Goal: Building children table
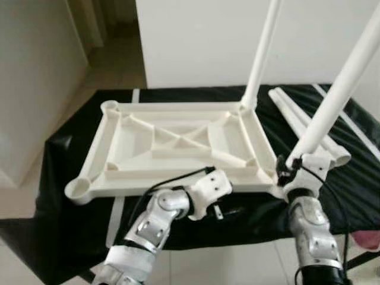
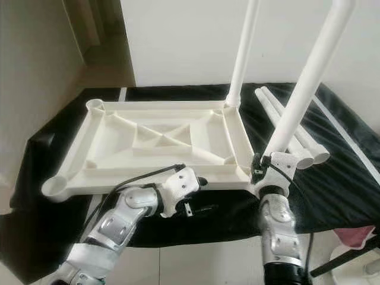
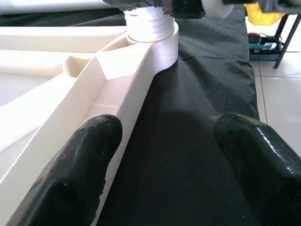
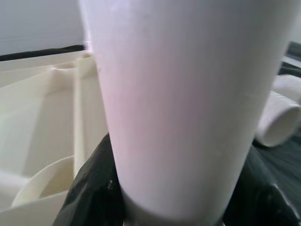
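Head views: cream plastic tabletop [image 1: 178, 145], ribbed underside up, lies on a black cloth-covered table [image 1: 65, 160]. One white plastic tube leg [image 1: 261, 53] stands upright in the far right corner socket. Second white tube leg [image 1: 338, 89] sits tilted at the near right corner, right gripper [image 1: 295, 168] clamped around its base. Two spare white tube legs [image 1: 306, 127] lie on the cloth just right of the tabletop. Left gripper [image 1: 221, 209] sits at the near edge of the tabletop, low against the cloth.

Left wrist view: both black fingers [image 3: 75, 174] spread apart, nothing between them; one touches the tabletop rim, the other is over cloth. Corner socket with the leg base is ahead.

Right wrist view: the fingers [image 4: 91, 188] are closed on both sides of the white leg, above the corner socket [image 4: 42, 181].
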You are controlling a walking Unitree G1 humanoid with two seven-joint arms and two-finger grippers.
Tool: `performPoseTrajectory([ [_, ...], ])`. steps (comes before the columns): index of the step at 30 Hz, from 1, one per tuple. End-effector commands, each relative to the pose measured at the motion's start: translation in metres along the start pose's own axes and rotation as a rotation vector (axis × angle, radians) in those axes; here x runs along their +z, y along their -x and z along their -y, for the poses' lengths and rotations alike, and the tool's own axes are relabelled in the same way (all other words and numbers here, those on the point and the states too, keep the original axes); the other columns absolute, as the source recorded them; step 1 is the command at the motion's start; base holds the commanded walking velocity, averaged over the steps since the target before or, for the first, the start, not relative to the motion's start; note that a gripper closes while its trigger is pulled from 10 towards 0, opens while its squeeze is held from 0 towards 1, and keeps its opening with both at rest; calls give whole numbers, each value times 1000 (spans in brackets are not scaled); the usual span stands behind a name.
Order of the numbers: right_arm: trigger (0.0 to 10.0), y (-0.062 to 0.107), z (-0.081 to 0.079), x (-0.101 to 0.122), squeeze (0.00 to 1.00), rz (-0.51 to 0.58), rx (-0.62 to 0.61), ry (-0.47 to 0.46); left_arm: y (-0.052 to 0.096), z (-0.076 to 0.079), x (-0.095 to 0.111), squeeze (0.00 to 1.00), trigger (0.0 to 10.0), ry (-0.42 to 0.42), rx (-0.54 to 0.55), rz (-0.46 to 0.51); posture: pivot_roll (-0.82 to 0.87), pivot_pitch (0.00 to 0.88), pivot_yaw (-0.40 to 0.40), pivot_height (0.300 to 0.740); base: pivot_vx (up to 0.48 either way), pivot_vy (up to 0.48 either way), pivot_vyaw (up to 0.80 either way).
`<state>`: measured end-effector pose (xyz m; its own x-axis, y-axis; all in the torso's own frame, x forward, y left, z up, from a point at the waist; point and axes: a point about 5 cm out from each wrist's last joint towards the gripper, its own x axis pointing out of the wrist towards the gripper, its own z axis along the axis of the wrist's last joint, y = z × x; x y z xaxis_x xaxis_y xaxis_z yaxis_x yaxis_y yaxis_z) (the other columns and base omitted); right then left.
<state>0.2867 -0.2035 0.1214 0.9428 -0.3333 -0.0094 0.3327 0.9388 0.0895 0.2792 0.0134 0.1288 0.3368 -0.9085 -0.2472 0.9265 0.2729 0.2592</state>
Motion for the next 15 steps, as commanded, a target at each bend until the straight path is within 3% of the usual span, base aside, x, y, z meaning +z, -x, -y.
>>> performPoseTrajectory([
  [1, 10000, 8, 3, -27, 0, -137, -158, -58, -1, -3, 3, 0, 10000, -2, 47, 4, 13, 0, 0, 740, 0, 0, 0],
  [2, 10000, 9, -10, -29, 0, -149, -132, -86, -1, -4, 4, 0, 10000, 3, 56, 6, 18, 0, -2, 740, 0, 0, 0],
  [4, 10000, 10, -16, -27, 0, -139, -113, -105, 0, -5, 4, 0, 10000, 6, 62, 8, 17, 0, -2, 740, 0, 0, 0],
  [15, 10000, 10, -16, -16, 0, -107, -116, -96, -2, -6, 4, 0, 10000, 0, 65, 11, 18, 0, -5, 740, 0, 0, 0],
])
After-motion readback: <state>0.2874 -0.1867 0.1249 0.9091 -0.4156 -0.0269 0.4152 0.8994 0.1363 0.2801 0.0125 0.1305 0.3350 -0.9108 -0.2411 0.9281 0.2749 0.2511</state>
